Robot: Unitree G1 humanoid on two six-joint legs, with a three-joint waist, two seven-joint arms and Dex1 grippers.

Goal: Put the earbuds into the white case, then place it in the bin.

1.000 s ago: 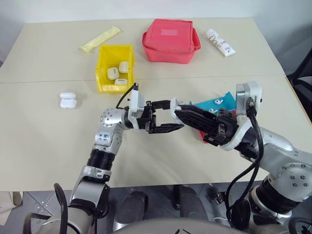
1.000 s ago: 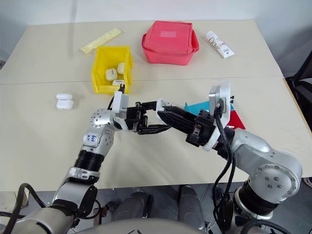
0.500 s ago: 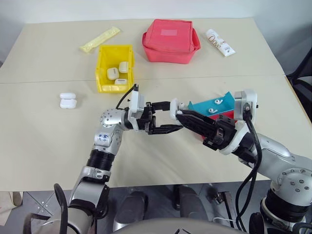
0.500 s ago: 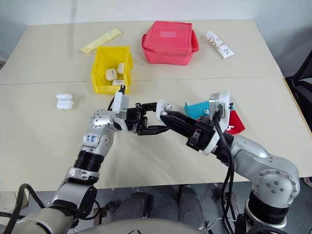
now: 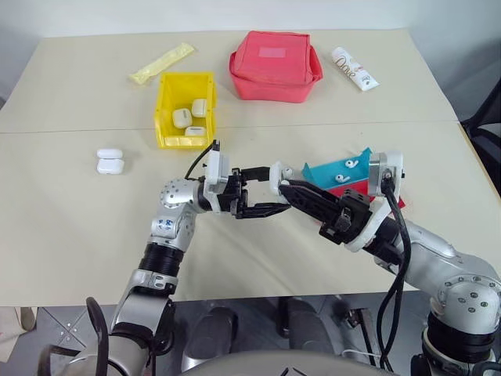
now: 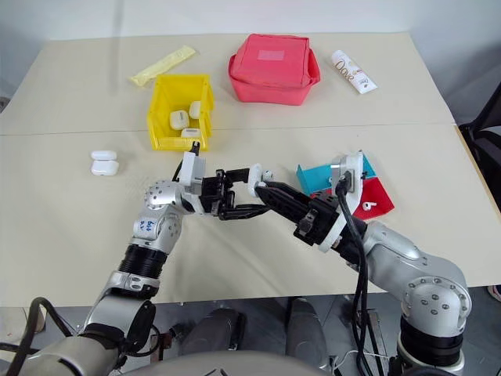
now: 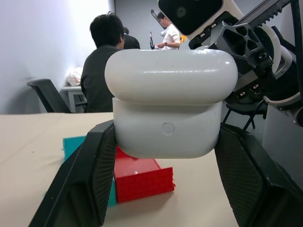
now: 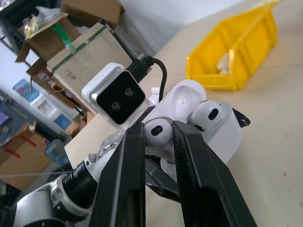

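Both arms meet above the middle of the beige table [image 5: 70, 235]. The left gripper [image 5: 258, 190] is clenched on the white case [image 7: 170, 104], one black finger pressed to each side of its lower half. The case sits lid-open in that grip, held clear of the tabletop.

The right gripper [image 5: 288, 188] points toward the case, its two fingers pinched on a single earbud [image 8: 157, 130]. That earbud sits right at the open mouth of the case; a second earbud [image 8: 207, 115] already rests in the case beside it. Whether the pinched earbud touches the socket I cannot tell.

The bin [image 5: 185, 110] stands farther back on the table, left of centre, well apart from both grippers. Three white cases [image 5: 189, 116] lie inside it. One more white case lies on the table to the left of the bin, nearer the front.

The teal-and-red tray [image 5: 344, 174] lies just behind the right forearm, with loose earbuds [image 5: 351, 163] on its teal part. A red pouch [image 5: 274, 65] sits at the back, a yellow packet [image 5: 161, 63] to its left and a white tube [image 5: 354, 68] to its right.

People sit in the background of the left wrist view.
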